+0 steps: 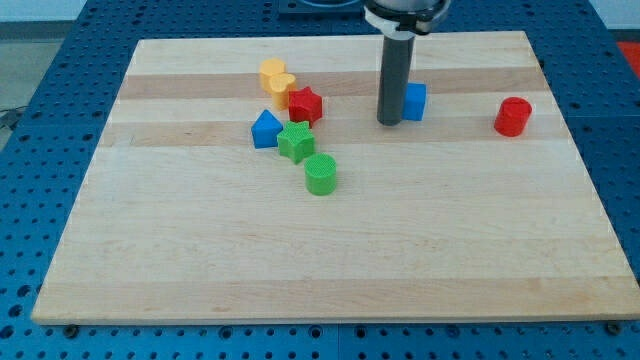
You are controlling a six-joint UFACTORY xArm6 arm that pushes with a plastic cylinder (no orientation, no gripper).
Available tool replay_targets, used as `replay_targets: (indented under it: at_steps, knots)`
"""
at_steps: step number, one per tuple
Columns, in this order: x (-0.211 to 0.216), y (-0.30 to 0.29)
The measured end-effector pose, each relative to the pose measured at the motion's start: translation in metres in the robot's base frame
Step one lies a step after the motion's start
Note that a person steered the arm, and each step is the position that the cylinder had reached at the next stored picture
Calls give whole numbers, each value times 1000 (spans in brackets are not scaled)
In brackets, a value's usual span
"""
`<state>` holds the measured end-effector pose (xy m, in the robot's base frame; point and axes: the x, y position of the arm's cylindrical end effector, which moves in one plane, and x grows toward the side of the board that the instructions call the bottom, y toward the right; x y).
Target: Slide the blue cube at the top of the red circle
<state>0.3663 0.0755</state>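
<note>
The blue cube (414, 101) sits on the wooden board at the upper middle right. My tip (389, 122) stands right against the cube's left side, touching or nearly touching it; the rod hides part of the cube. The red circle, a short red cylinder (512, 117), stands near the board's right edge, well to the right of the cube and slightly lower in the view.
A cluster lies at the upper left of centre: a yellow block (273, 70), an orange-yellow block (281, 90), a red star (305, 104), a blue house-shaped block (266, 129), a green star (296, 142) and a green cylinder (320, 174). The wooden board (330, 260) rests on a blue perforated table.
</note>
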Motion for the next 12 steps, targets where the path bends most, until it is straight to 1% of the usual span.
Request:
replay_targets:
  at_steps: [1, 2, 3, 4, 5, 6, 7, 8, 9, 10, 11, 12]
  knots:
    - [0, 10]
    - [-3, 41]
    - [-2, 36]
    - [7, -3]
    - [-3, -21]
    - [-8, -13]
    - [-30, 6]
    - [-30, 6]
    - [-32, 37]
    - [-32, 43]
    - [-33, 81]
    - [-33, 89]
